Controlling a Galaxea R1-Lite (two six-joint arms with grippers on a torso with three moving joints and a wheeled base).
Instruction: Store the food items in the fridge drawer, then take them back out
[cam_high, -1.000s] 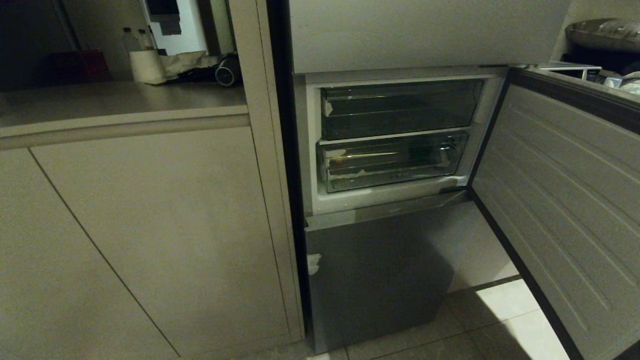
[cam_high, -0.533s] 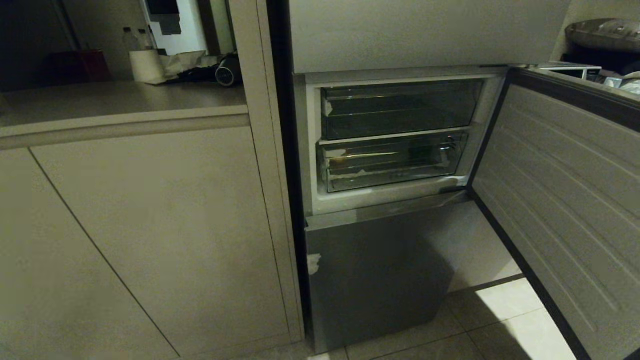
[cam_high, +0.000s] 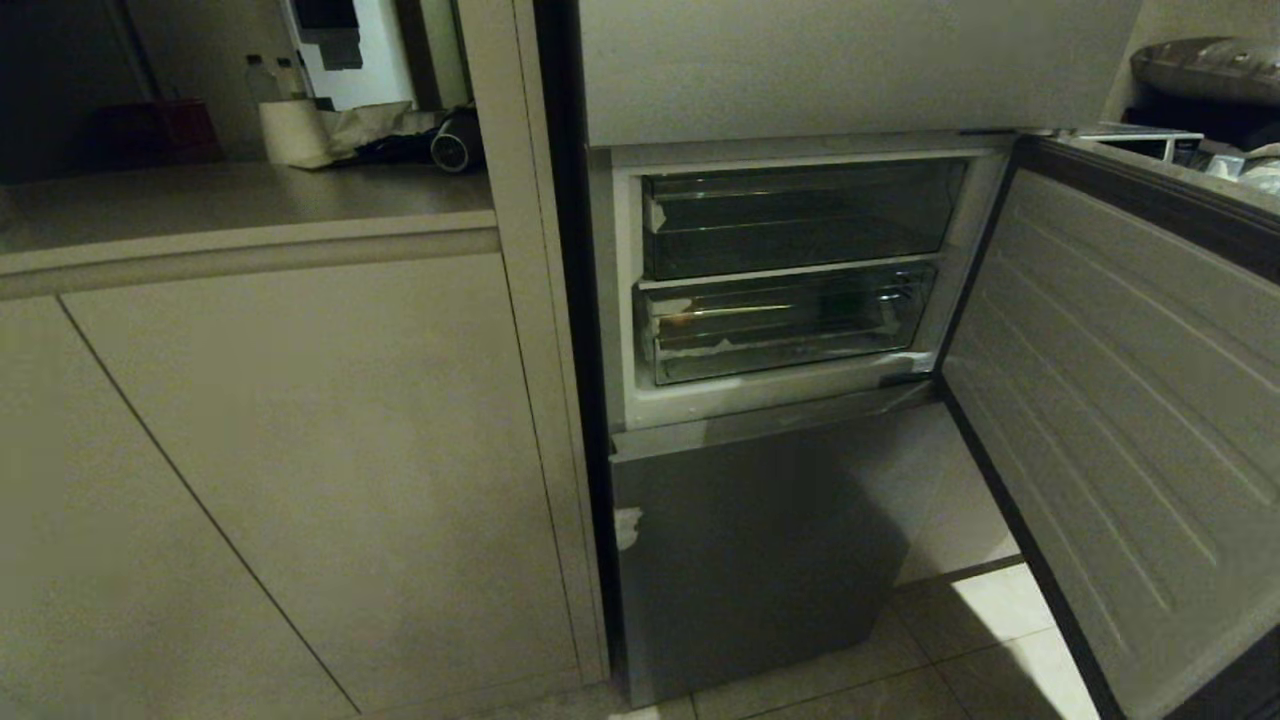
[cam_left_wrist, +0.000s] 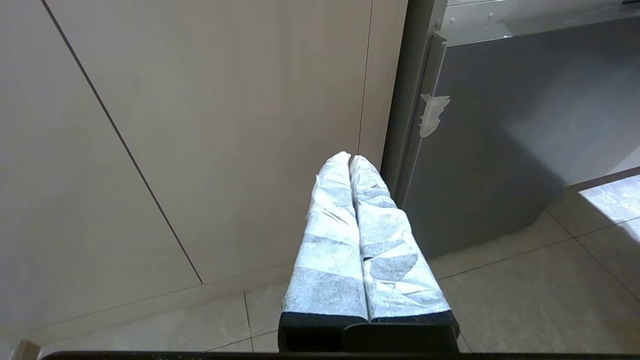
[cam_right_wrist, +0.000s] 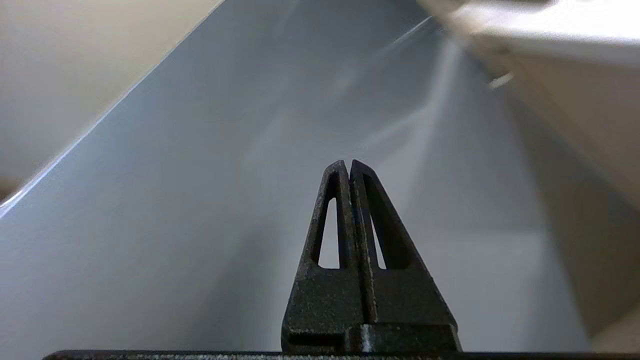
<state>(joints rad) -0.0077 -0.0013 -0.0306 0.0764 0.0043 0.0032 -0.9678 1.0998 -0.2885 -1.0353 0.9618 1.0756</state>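
The fridge's middle compartment stands open, and the fridge drawer (cam_high: 790, 330), clear with white tape scraps at its corners, sits pushed in at the bottom of it. A faint greenish patch (cam_high: 852, 300) shows through its front; I cannot tell whether it is the food items. Neither gripper is in the head view. My right gripper (cam_right_wrist: 348, 162) is shut with nothing in it, close before a smooth grey steel panel (cam_right_wrist: 200, 175). My left gripper (cam_left_wrist: 349, 157), its fingers wrapped in white, is shut and empty, pointing nearly level, well back from the fridge's lower door (cam_left_wrist: 490, 140).
The compartment's door (cam_high: 1130, 400) swings out to the right. A clear compartment (cam_high: 800, 215) sits above the drawer. Beige cabinet fronts (cam_high: 330, 470) and a counter (cam_high: 240, 200) with clutter stand left of the fridge. Tiled floor (cam_high: 1000, 640) lies below.
The open door's lower edge has swung a little leftward, toward the fridge. The drawers and the rest of the scene have not moved.
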